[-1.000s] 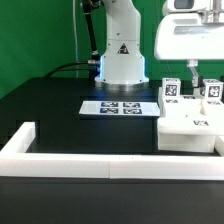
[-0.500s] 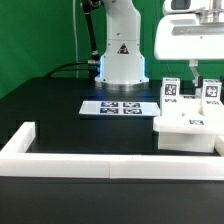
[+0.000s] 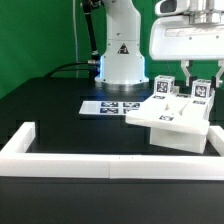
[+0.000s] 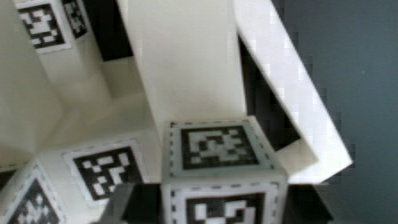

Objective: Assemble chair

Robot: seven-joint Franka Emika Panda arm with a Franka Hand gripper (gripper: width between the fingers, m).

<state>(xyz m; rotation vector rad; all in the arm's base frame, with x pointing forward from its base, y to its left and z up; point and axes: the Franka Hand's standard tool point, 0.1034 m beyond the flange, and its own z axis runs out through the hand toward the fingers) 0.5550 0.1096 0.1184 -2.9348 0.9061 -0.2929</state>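
The partly built white chair (image 3: pixel 175 122) sits at the exterior view's right, turned at an angle, with its flat slab reaching toward the left. Two square legs with tags stand up from it, one (image 3: pixel 162 88) on the left and one (image 3: pixel 200 90) on the right. My gripper (image 3: pixel 201 78) comes down from above and is shut on the right leg. In the wrist view the tagged leg (image 4: pixel 217 150) sits between my dark fingers (image 4: pixel 135 205), gripper (image 4: pixel 217 205), with more white chair parts (image 4: pixel 267 70) beyond.
The marker board (image 3: pixel 112 107) lies flat left of the chair. A long low white rail (image 3: pixel 60 160) runs along the front edge and up the left side. The arm's white base (image 3: pixel 122 55) stands at the back.
The gripper has turned with the leg in it. The chair has slid left and turned on the table.
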